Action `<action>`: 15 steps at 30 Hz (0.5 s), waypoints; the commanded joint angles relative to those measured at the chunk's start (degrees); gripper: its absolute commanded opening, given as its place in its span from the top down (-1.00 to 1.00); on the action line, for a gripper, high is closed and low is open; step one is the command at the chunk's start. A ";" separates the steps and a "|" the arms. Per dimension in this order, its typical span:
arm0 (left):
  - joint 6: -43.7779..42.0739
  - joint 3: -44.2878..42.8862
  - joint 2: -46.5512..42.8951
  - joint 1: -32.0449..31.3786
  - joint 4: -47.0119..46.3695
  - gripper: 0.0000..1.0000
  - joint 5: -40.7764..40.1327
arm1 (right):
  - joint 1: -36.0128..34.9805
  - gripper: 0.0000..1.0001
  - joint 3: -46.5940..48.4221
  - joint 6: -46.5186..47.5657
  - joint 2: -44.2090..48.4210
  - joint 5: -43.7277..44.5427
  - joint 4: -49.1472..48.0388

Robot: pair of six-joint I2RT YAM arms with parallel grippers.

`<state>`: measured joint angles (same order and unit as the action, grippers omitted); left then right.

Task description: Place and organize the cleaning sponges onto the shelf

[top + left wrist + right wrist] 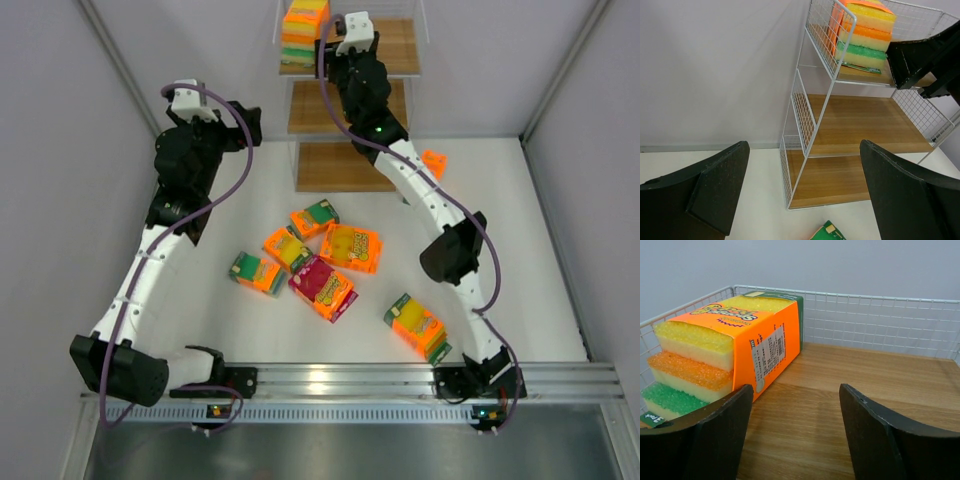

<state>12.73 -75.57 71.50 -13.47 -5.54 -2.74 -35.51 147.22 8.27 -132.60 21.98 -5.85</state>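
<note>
One sponge pack stands on the top board of the shelf, against its left wire side, showing yellow, orange and green layers. My right gripper is open over that board just right of the pack, with nothing between its fingers. Several more packs lie loose on the white table, among them a magenta one and a yellow-faced one. My left gripper hangs open and empty left of the shelf.
A small orange pack lies right of the shelf beside my right arm. Another pack rests near the right arm's base. Grey walls enclose the table on three sides, and a metal rail runs along the front edge. The lower two boards are bare.
</note>
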 commanded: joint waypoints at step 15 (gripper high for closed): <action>1.94 0.33 -0.84 0.03 -3.16 -0.96 2.48 | -3.42 -0.99 -9.48 4.73 27.19 -2.28 13.66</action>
<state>13.67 -75.53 71.50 -13.47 -5.61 -0.93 -35.97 138.23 11.88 -117.32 21.71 5.65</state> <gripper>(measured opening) 0.982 0.990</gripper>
